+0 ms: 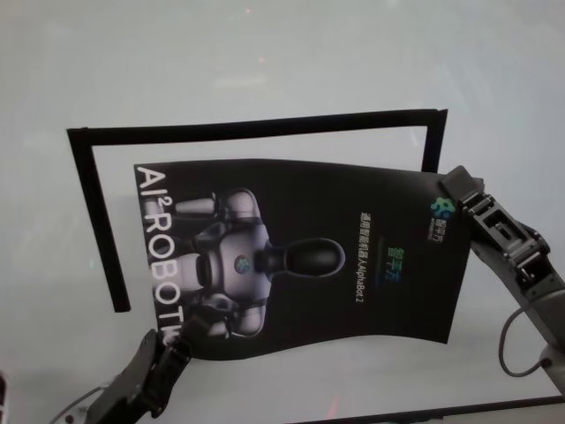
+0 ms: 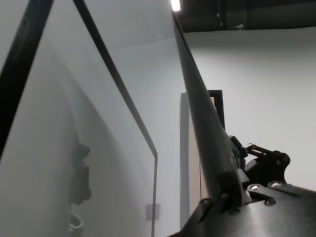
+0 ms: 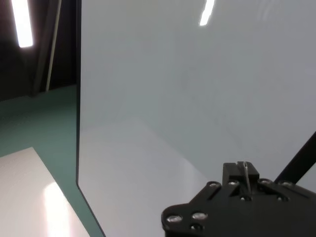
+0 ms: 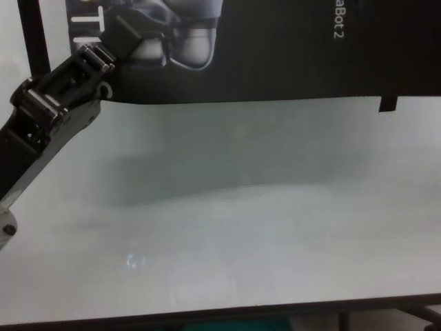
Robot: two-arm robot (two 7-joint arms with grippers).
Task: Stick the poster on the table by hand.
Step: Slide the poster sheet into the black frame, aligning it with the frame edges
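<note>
Poster (image 1: 300,256) held above the bench (image 1: 265,71), tilted against the black frame strips (image 1: 256,128); left gripper (image 1: 172,346) and right gripper (image 1: 455,190) clamped on opposite corners. Risk of landing crooked or creased through uneven lowering.

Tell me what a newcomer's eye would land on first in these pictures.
The black poster with its grey-white robot picture dominates mid-table, held bowed above the white table. The left gripper grips its near-left corner and the right gripper its far-right corner. Behind it, narrow black strips mark out a frame on the tabletop.
</note>
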